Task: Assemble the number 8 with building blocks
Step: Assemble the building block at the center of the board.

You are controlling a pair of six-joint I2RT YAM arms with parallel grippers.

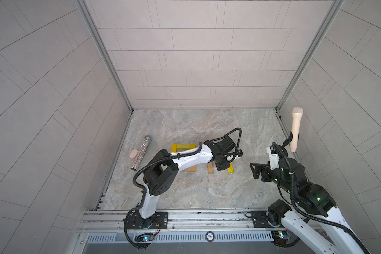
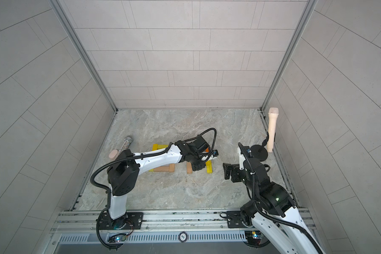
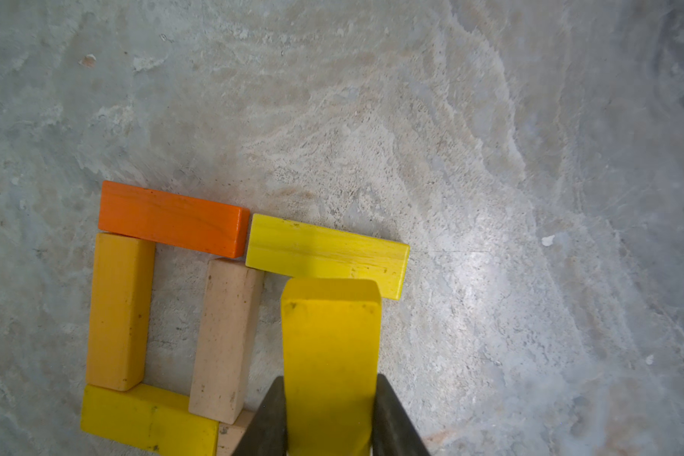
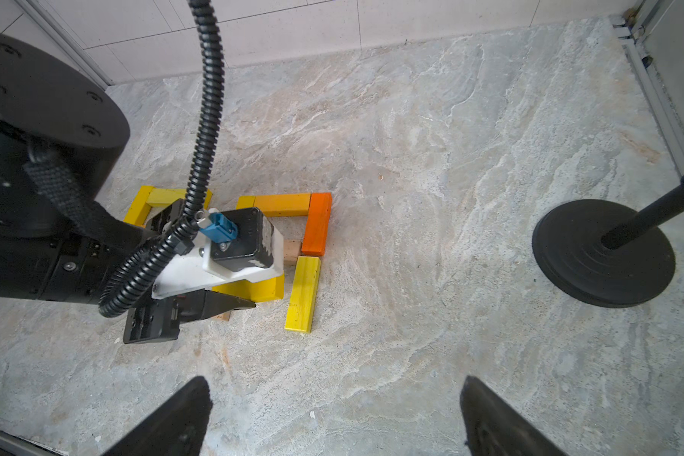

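The surface (image 1: 185, 129) is a slab with a grey and beige marbled look, bare over its far half. Pale tiled walls (image 1: 196, 61) close it in on three sides, with aluminium posts (image 1: 106, 55) at the far corners and a metal rail (image 1: 196, 217) along the near edge carrying both arm bases. A glittery silver microphone (image 1: 140, 152) lies by the wall on the robot's left, a small pink oval (image 1: 133, 153) just beside it. By the opposite wall, a beige microphone (image 1: 295, 129) stands on a black round-footed stand (image 4: 603, 252).

The building blocks (image 4: 281, 205) lie flat near the middle of the surface, set in part-made rectangles. In the left wrist view an orange block (image 3: 170, 217) meets a lying yellow bar (image 3: 324, 250) almost end to end; an amber block (image 3: 117, 312) and a tan block (image 3: 224, 339) run side by side with a gap between them.

The left claw (image 3: 330, 381) is clenched on a yellow block (image 3: 330, 335), whose free end is near the lying yellow bar's long side; whether the two touch cannot be told. The right claw (image 4: 334, 381) is spread wide and holds nothing, over bare surface well apart from the blocks.
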